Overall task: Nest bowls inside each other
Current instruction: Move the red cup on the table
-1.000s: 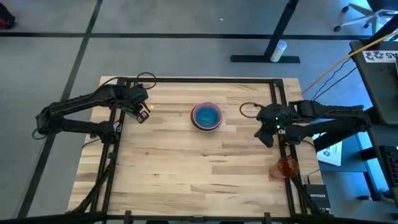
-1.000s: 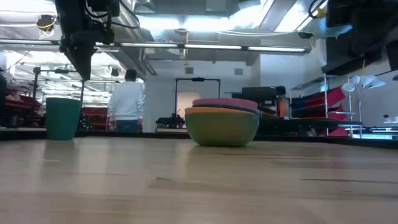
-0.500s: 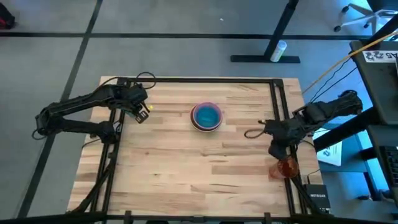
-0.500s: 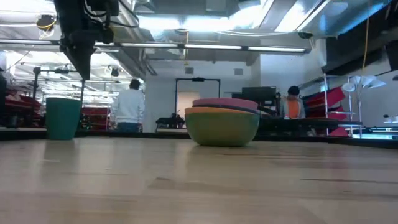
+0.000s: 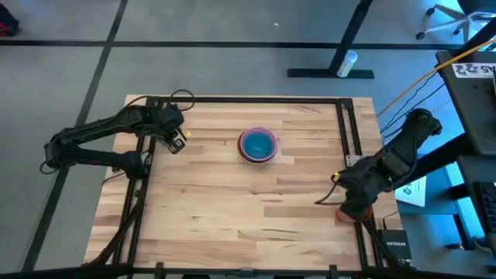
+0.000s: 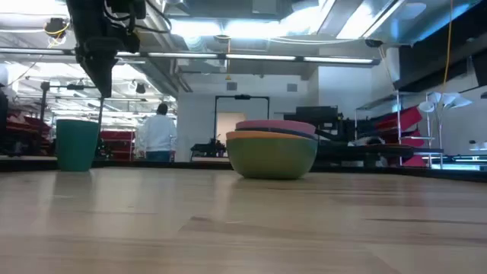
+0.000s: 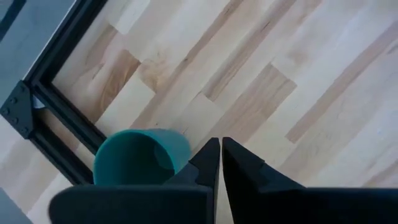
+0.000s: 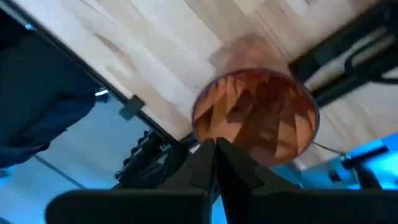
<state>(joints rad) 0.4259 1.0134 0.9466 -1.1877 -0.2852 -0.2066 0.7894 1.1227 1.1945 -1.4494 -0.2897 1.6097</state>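
1. Already the bowls [image 5: 257,145] sat nested in one stack near the middle of the counter [image 5: 232,209], toward its far edge, bright blue innermost by the high view.
2. From the low view the stack [image 6: 272,150] showed an olive-green outer bowl, an orange rim above it and a pink rim on top; smooth, round, shallow plastic with no long axis.
3. The left gripper [image 5: 177,144] hovered near the counter's far left corner, fingers [image 7: 209,163] pressed together, beside a small dark-green cup [image 7: 140,158]. The stack lay to its right, and this arm was the nearer one.
4. The right gripper [image 5: 350,203] hung at the near right edge, fingers [image 8: 214,158] pressed together, just over a see-through orange-red faceted cup [image 8: 256,115], well apart from the stack.
5. Judged from this, nesting looked finished.
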